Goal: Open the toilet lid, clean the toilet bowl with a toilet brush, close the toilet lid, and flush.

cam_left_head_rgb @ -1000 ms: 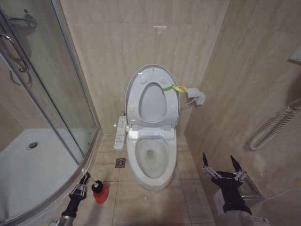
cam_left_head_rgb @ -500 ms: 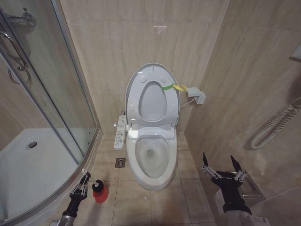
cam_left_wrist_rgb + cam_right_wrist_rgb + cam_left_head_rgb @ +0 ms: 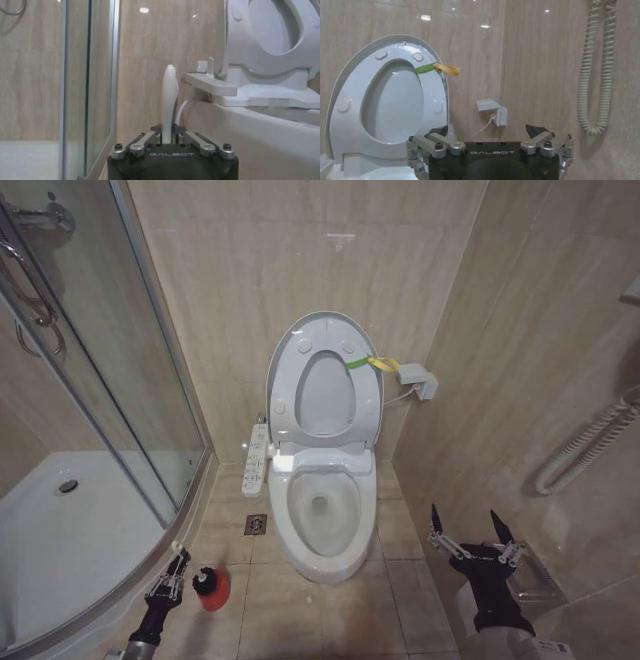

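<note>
So the toilet lid (image 3: 325, 385) is up, leaning back against the tiled wall with the ring seat raised against it, and you can see the yellow-green strap loop (image 3: 368, 364) sticking off its right edge. The toilet bowl (image 3: 322, 515) sits open below it on the tile floor, and the long white button panel (image 3: 256, 461) runs along its left side, next to the floor drain (image 3: 256, 525). Down at the lower left, near the curved edge of the shower enclosure (image 3: 90, 430), the left gripper (image 3: 170, 576) is clamped shut on the toilet brush (image 3: 169, 101); from the left wrist view the white handle stands straight up between the fingers, with the toilet just beside it. The brush head itself I can't make out. The small red holder cup (image 3: 211, 589) stands on the floor right beside that gripper. The right gripper (image 3: 472, 532) hangs at the lower right, well apart from the bowl and close to the right-hand wall, with its fingers spread wide and nothing between them. Only writing I can read is "GALBOT" printed on both gripper bodies in the wrist views. A small grey wall box (image 3: 419, 381) with a cable sits right of the lid, and a coiled hose (image 3: 594, 67) hangs on the right wall.
</note>
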